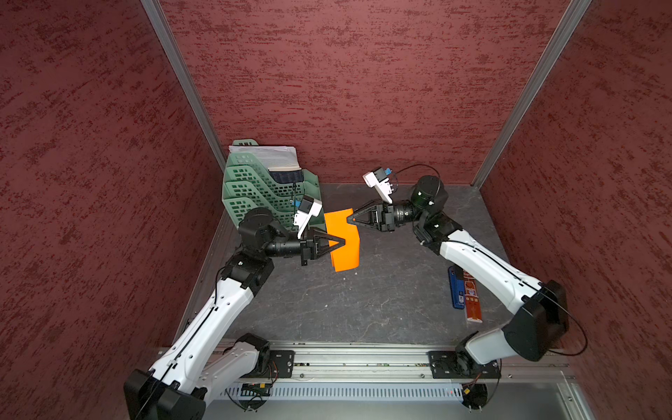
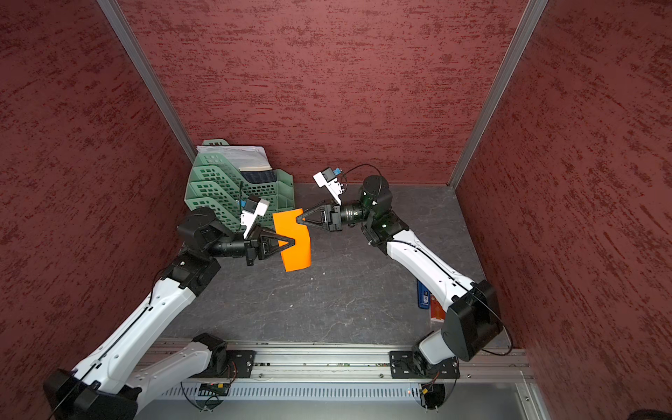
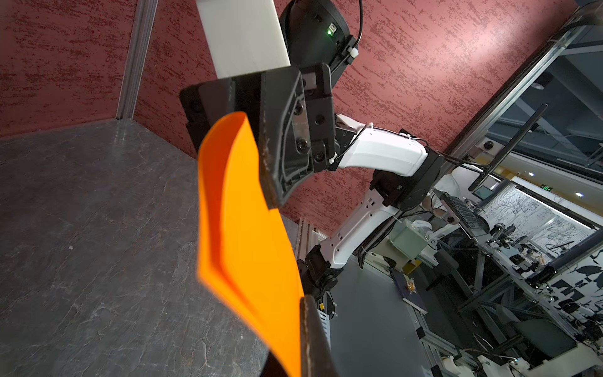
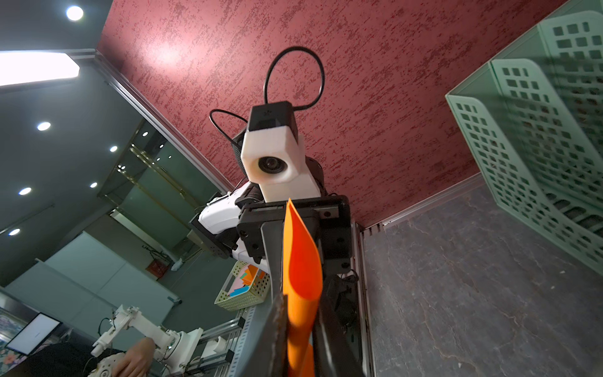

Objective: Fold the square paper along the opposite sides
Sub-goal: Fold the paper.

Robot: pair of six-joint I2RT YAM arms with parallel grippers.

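Aloft over tabletop [image 1: 363,309], the square paper [image 1: 348,260] bows, pinched at both ends.

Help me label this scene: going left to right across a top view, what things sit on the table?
green file rack → square paper → blue flat item → orange-red packet

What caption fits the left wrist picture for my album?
Left gripper and right gripper pinch the curled square paper above the grey table.
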